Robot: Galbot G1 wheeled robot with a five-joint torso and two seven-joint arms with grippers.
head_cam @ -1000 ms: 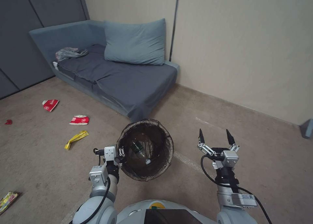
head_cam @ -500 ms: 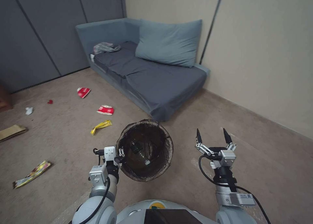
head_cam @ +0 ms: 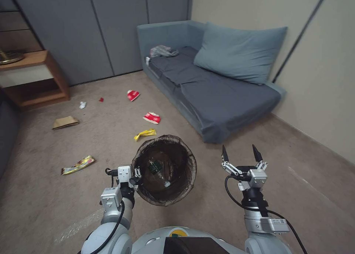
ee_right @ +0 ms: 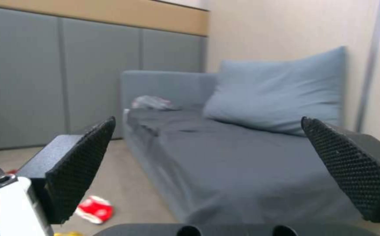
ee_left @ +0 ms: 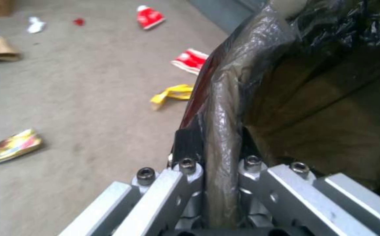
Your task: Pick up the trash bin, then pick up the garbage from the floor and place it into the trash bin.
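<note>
The trash bin (head_cam: 189, 161), lined with a dark bag, hangs in front of my chest with a clear green-label bottle (head_cam: 157, 170) inside. My left gripper (head_cam: 137, 177) is shut on its rim; the left wrist view shows the fingers clamping the bag-covered rim (ee_left: 229, 82). My right gripper (head_cam: 240, 154) stands open and holds nothing to the right of the bin, its pads (ee_right: 83, 167) wide apart. The garbage lies on the floor ahead and left: two red cups (head_cam: 152, 118) (head_cam: 133, 95), a yellow wrapper (head_cam: 145, 134), a gold wrapper (head_cam: 78, 165), a brown bag (head_cam: 65, 122) and small scraps (head_cam: 82, 105).
A grey sofa (head_cam: 218, 98) with a blue pillow (head_cam: 240, 52) stands ahead on the right, against a beige wall. A low wooden shelf (head_cam: 35, 80) sits at the far left before grey wall panels. Bare carpet stretches between me and the litter.
The whole picture has swung left: the sofa sits further right, and the shelf, brown bag and scraps have come into view. Both arms and the held bin keep their places.
</note>
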